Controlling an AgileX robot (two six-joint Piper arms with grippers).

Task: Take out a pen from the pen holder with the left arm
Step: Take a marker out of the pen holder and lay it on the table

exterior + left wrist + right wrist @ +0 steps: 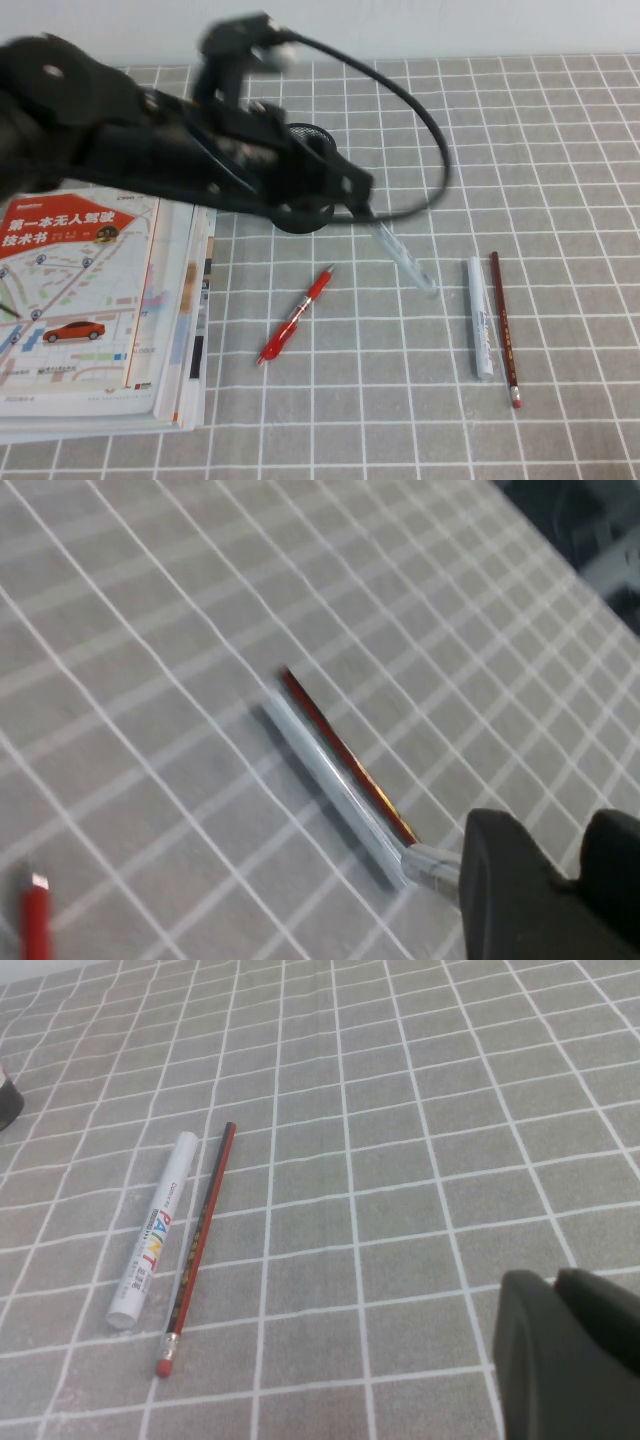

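Note:
My left gripper (362, 205) reaches across the table from the left and is shut on a clear pen (402, 256). The pen slants down and to the right from the jaws, its tip just above the checked cloth. In the left wrist view the pen's end (430, 866) sticks out from between the black fingers (505, 890). The black mesh pen holder (312, 137) stands behind the arm, mostly hidden by it. My right gripper (552, 1285) hovers over bare cloth with its fingers together and nothing in them; the high view does not include it.
A red pen (296, 316) lies on the cloth in front of the holder. To the right, a white paint marker (481, 318) and a dark red pencil (504, 325) lie side by side. A stack of booklets (90, 300) covers the left of the table.

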